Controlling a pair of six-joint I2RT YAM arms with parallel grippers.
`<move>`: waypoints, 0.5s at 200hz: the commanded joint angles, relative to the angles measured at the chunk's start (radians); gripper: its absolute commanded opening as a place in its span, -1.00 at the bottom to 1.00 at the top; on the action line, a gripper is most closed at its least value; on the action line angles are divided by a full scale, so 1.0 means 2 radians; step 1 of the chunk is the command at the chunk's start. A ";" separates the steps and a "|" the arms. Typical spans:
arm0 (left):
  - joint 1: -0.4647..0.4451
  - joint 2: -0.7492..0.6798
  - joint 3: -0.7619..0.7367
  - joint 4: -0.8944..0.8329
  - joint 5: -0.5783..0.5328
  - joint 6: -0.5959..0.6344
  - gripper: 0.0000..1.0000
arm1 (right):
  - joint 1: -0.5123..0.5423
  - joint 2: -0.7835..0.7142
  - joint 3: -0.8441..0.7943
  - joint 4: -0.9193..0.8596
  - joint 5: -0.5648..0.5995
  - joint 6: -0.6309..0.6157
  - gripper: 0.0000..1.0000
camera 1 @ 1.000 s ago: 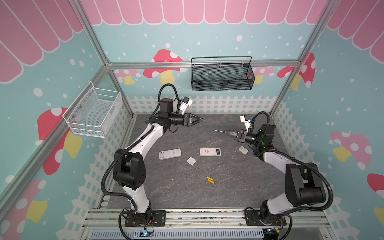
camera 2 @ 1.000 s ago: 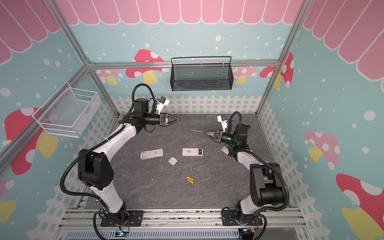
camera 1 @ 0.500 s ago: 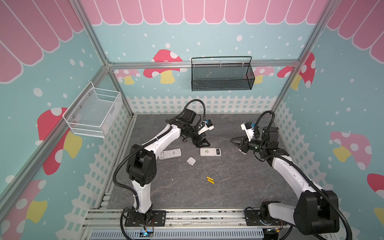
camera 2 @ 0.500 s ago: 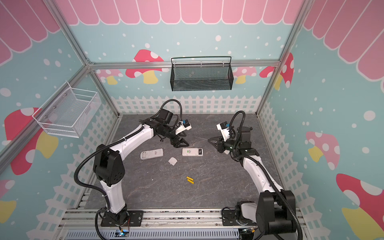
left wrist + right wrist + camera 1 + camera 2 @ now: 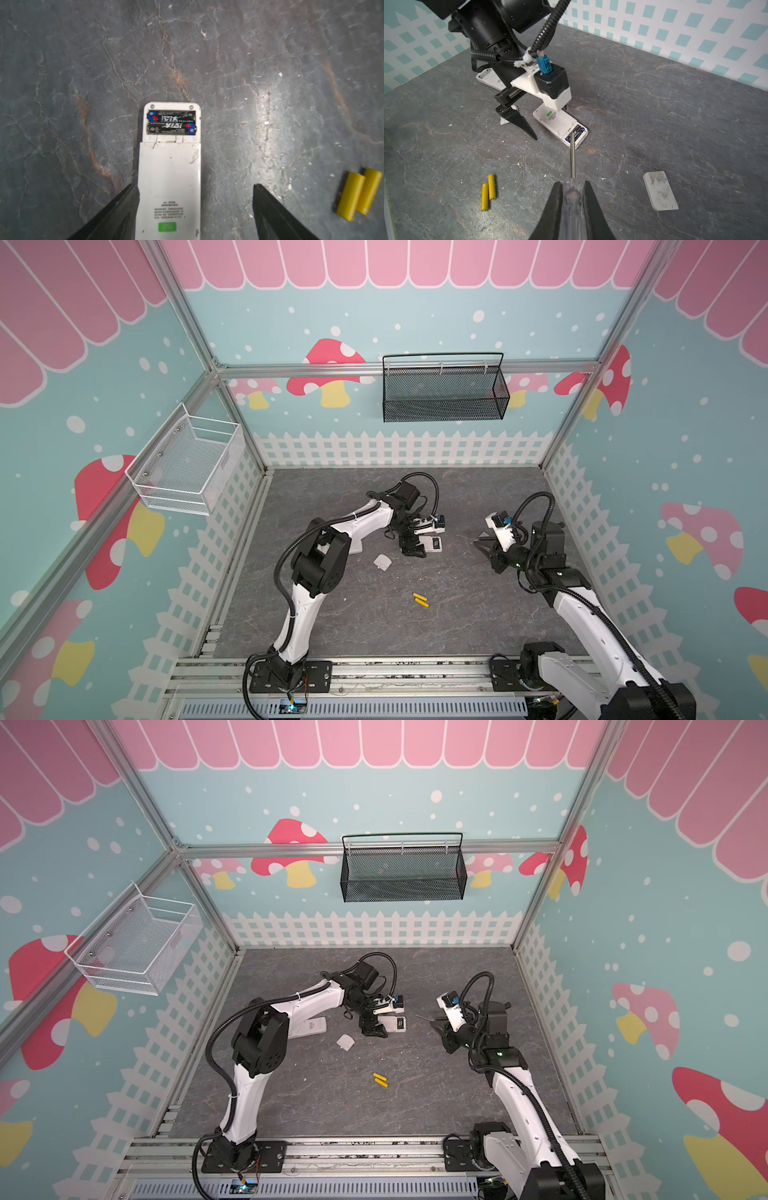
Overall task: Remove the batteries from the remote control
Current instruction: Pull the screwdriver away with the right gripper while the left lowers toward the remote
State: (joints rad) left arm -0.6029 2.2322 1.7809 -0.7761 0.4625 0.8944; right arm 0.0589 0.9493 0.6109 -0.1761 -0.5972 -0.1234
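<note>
A white remote control [image 5: 169, 176] lies back-up on the slate floor, its compartment open with two black batteries [image 5: 171, 122] inside. My left gripper [image 5: 194, 185] stands open over its label end, one finger by its edge and the other well clear; in both top views it hangs over the remote [image 5: 434, 543] [image 5: 397, 1023]. My right gripper [image 5: 573, 182] is shut on a clear-handled screwdriver [image 5: 572, 158], whose tip is still short of the remote. Two yellow batteries [image 5: 488, 192] [image 5: 420, 600] lie loose together on the floor.
A second white remote [image 5: 311, 1027] lies partly under the left arm. One loose battery cover [image 5: 382, 562] sits beside the left gripper, another [image 5: 660, 192] near the right gripper. A black basket [image 5: 444, 393] and a white basket [image 5: 187, 464] hang on the walls.
The left arm swung from the back left down over the remote and its jaws opened wider. The right arm brought the screwdriver forward and right toward the remote's open end.
</note>
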 commanded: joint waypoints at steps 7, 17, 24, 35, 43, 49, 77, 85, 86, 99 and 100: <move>-0.005 0.017 0.021 0.003 -0.014 0.026 0.73 | -0.001 -0.014 -0.010 -0.003 0.010 -0.027 -1.00; -0.007 0.021 0.022 0.002 -0.021 0.026 0.71 | 0.000 -0.014 -0.008 -0.005 0.008 -0.023 -1.00; -0.008 0.023 0.021 0.002 -0.026 0.027 0.70 | 0.000 -0.015 -0.008 -0.006 0.004 -0.021 -1.00; -0.010 0.027 0.022 0.002 -0.036 0.025 0.67 | 0.000 -0.017 -0.014 0.000 -0.001 -0.021 -1.00; -0.011 0.032 0.026 -0.002 -0.045 0.022 0.64 | -0.001 -0.020 -0.021 0.008 0.001 -0.021 -1.00; -0.013 0.037 0.030 -0.007 -0.048 0.022 0.61 | 0.000 -0.020 -0.024 0.014 0.004 -0.020 -1.00; -0.014 0.032 0.016 -0.024 -0.046 0.026 0.42 | 0.000 -0.006 -0.010 -0.002 -0.003 -0.024 -1.00; -0.014 0.026 0.003 -0.024 -0.045 0.033 0.36 | 0.000 -0.006 -0.011 -0.001 -0.003 -0.026 -1.00; -0.014 0.025 0.001 -0.024 -0.045 0.033 0.35 | 0.000 -0.007 -0.012 -0.001 -0.002 -0.026 -1.00; -0.015 0.013 -0.019 -0.025 -0.042 0.043 0.23 | 0.000 -0.010 -0.016 0.007 0.000 -0.025 -1.00; -0.016 0.012 -0.020 -0.025 -0.041 0.043 0.22 | 0.000 -0.010 -0.015 0.007 0.000 -0.025 -1.00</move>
State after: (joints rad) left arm -0.6212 2.2780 1.8069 -0.7628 0.3706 0.9314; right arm 0.0589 0.9344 0.5781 -0.1734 -0.5838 -0.1421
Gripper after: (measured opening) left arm 0.647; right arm 0.158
